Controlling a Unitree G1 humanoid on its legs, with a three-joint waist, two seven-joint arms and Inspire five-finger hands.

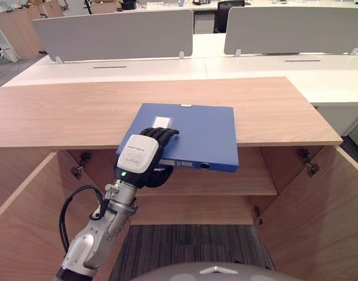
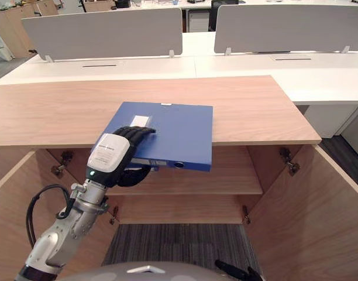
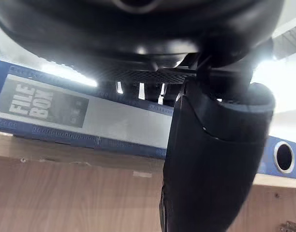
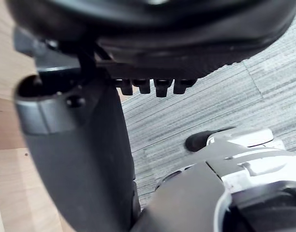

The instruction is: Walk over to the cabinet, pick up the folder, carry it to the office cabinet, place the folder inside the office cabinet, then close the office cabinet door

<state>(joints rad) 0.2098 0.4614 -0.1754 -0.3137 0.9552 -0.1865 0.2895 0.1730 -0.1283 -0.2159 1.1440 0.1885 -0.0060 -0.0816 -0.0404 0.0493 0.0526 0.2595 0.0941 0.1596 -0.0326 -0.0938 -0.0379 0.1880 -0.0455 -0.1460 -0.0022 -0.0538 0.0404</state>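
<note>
The folder [image 1: 196,132] lies flat on the cabinet's counter [image 1: 68,111], near the middle of its front edge. Its near end overhangs that edge, above the shelf [image 1: 249,175] inside the cabinet. The left hand [image 1: 141,155] is closing on the folder's near left corner from in front of the counter, fingers on top and thumb underneath. The left door [image 1: 21,222] and right door [image 1: 319,216] stand open to either side with carpet [image 1: 190,246] between them, and behind the counter are desks [image 1: 255,67] with divider panels [image 1: 114,32] standing on them.
</note>
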